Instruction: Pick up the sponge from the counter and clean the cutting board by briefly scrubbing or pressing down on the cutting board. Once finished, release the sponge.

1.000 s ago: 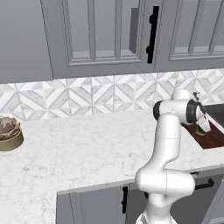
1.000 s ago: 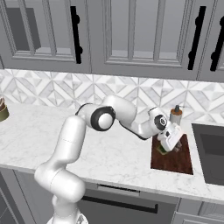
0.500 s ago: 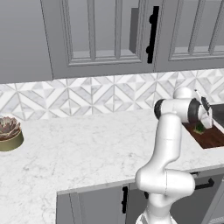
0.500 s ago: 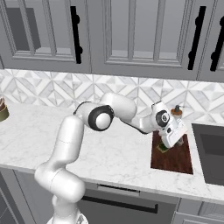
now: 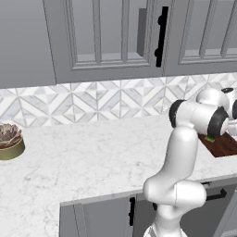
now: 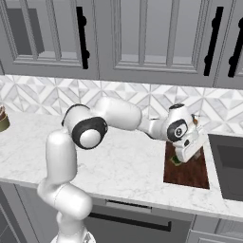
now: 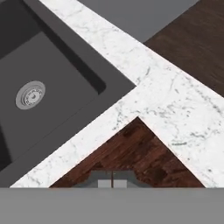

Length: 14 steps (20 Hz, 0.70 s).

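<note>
The dark reddish-brown cutting board (image 6: 191, 173) lies on the white marble counter (image 6: 128, 161), just left of the sink. My gripper (image 6: 177, 158) is tilted down over the board's right part and is nearly shut, empty, to the right of the small dark green sponge (image 6: 175, 161), which sits low against the wood. From the left base view the sponge (image 5: 211, 137) peeks out under the hand, above the cutting board (image 5: 225, 146). The hand view looks past a corner of the cutting board (image 7: 131, 159) to a strip of counter (image 7: 175, 100).
A dark sink (image 6: 228, 163) with a round drain (image 7: 29, 94) lies right beside the board. A potted succulent (image 5: 9, 141) stands far left on the counter. The patterned backsplash (image 5: 92, 99) and upper cabinets rise behind.
The hand moved right toward the sink without the sponge, which stayed on the board. The base and the board have stayed put.
</note>
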{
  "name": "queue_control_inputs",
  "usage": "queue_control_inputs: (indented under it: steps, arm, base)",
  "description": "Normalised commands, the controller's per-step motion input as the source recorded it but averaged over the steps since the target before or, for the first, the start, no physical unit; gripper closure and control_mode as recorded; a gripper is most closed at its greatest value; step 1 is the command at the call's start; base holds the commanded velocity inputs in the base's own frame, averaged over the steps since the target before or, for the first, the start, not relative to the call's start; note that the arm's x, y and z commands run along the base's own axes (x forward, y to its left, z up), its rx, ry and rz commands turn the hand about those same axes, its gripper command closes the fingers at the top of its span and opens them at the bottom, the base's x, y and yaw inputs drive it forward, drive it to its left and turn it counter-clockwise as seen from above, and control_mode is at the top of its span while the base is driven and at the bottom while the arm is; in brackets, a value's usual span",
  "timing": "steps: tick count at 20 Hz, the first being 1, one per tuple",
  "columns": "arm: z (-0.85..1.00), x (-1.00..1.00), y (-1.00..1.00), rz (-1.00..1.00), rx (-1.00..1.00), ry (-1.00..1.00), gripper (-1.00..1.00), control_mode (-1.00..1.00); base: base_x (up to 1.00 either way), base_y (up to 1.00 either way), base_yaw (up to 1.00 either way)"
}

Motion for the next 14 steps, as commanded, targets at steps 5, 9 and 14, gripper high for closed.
queue_control_inputs:
  steps: [5,9,14]
  arm:
    - [0.41,-0.77,0.45,0.02,0.14,-0.23,1.00,-1.00]
    - [0.74,-0.74,0.56,0.05,0.13,-0.14,1.00,-1.00]
    - [0.75,-0.75,0.66,0.07,0.14,-0.16,1.00,-1.00]
  base:
    - [0.00,0.00,0.00]
    - [0.00,0.00,0.00]
    - [0.00,0.00,0.00]
